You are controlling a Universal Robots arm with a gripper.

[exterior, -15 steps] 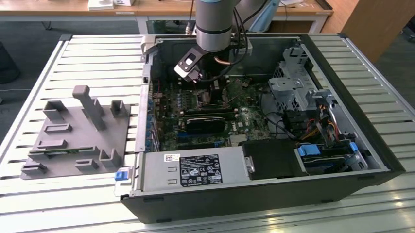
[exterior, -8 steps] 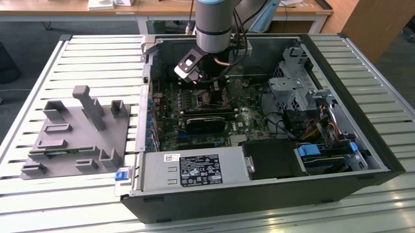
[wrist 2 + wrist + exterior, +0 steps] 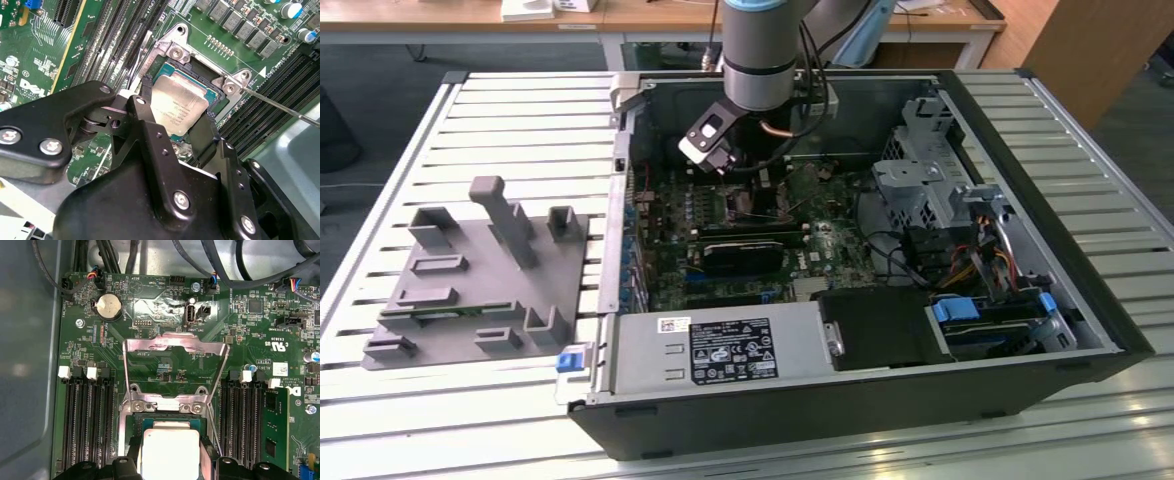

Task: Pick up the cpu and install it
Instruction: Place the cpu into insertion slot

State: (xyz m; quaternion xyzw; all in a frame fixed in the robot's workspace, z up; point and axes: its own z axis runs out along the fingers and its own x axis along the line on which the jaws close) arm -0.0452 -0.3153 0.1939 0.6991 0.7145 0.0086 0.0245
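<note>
the exterior view is taken from high up and well back, angled down over the slatted surface [image 3: 480, 110], so that the whole open case [image 3: 854, 410] is seen, with the arm [image 3: 761, 40] coming down at its far side. both wrist views are carried close above the board [image 3: 150, 305] inside that case. the first wrist view is aimed almost straight down, with the socket [image 3: 172, 402] centred and the tool [image 3: 171, 454] cut off at the picture's edge. the second wrist view is set obliquely and nearer, looking past the tool's black body. the socket, the cpu [image 3: 180, 107] between the tool's fingers and the flanking memory slots [image 3: 82, 420] are shared by both wrist views.
</note>
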